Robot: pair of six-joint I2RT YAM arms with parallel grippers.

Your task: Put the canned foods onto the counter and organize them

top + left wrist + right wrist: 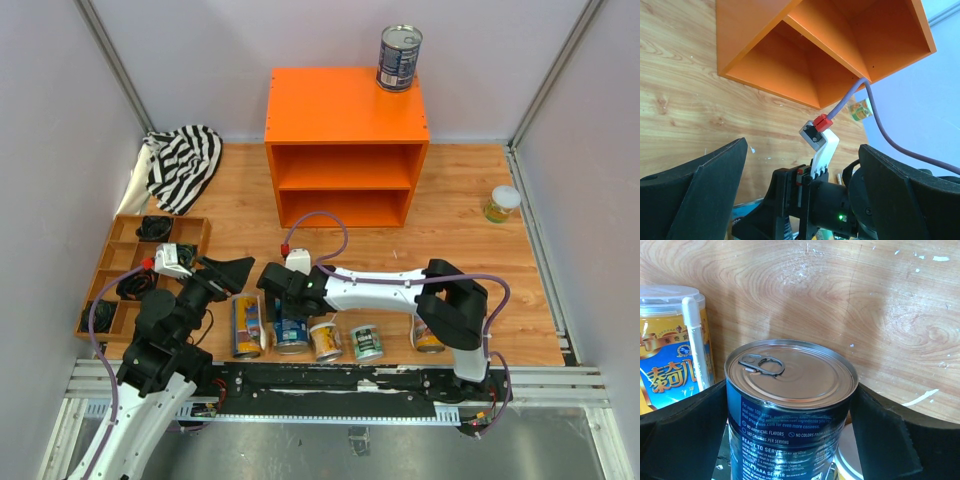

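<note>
Both arms [160,335] use white link shells [375,290] and black joint housings [455,312], route a lilac cable [335,228] to a red wrist connector [822,122], and end in matte black wedge-shaped gripper fingers [695,195].

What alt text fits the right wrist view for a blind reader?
A blue-labelled can with a silver pull-tab top lies on its side between the black fingers of the right claw. A yellow-labelled can lies on its side beside it on the wooden table.

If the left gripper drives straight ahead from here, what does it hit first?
Most likely the right arm, whose wrist sits close ahead; the counter is farther beyond, depth unclear.
</note>
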